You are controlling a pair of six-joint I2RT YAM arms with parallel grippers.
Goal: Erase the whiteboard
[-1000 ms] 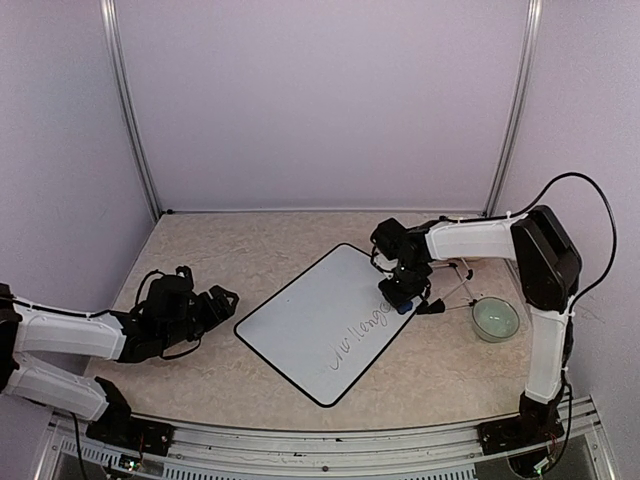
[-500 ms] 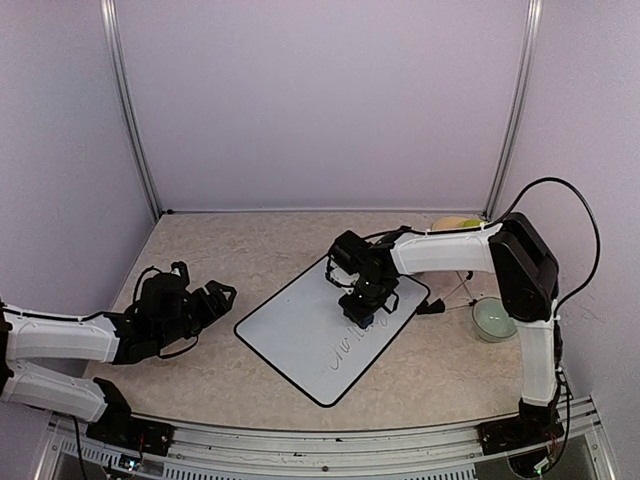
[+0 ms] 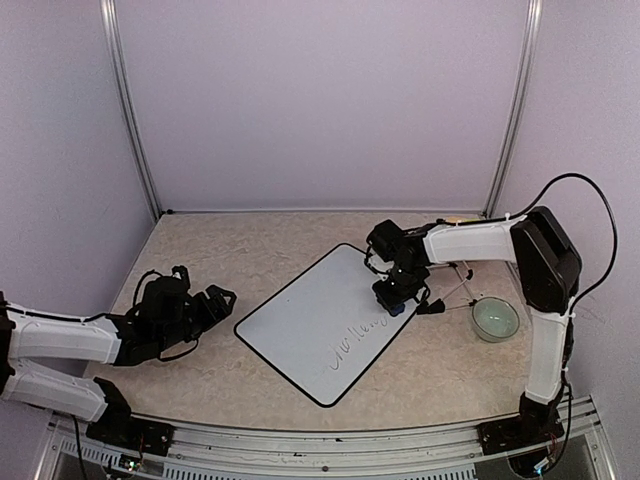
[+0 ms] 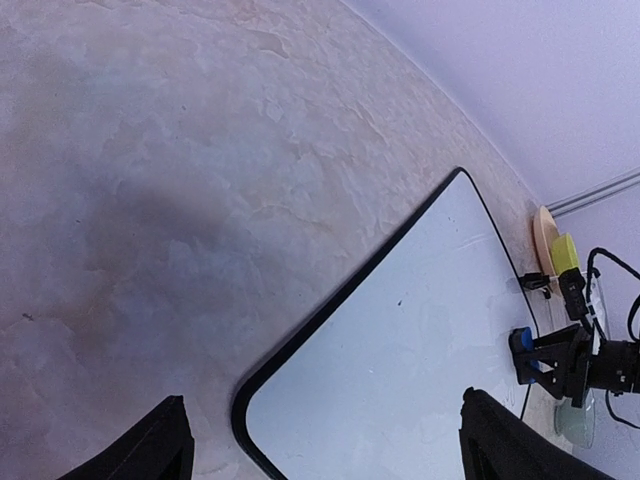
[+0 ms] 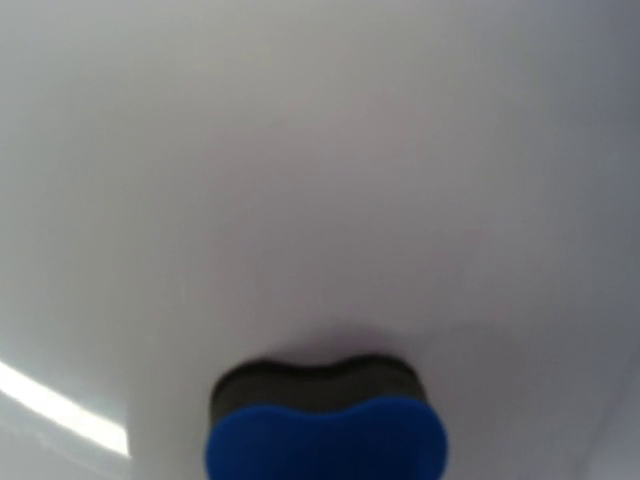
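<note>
Right arm [image 3: 470,240] stretched leftward, right claw [image 3: 397,302] clamped on blue eraser [image 5: 327,445] against whiteboard [image 3: 300,322]; left claw [image 3: 222,298] apart.

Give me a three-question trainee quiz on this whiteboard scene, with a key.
1. True or false: the left hand is open and off the whiteboard.
2. The right hand grips: A) nothing B) a blue eraser C) the whiteboard.
3. Fill in: handwriting shows on the board, so it is not yet fully ____.
Key: 1 true; 2 B; 3 erased.
</note>
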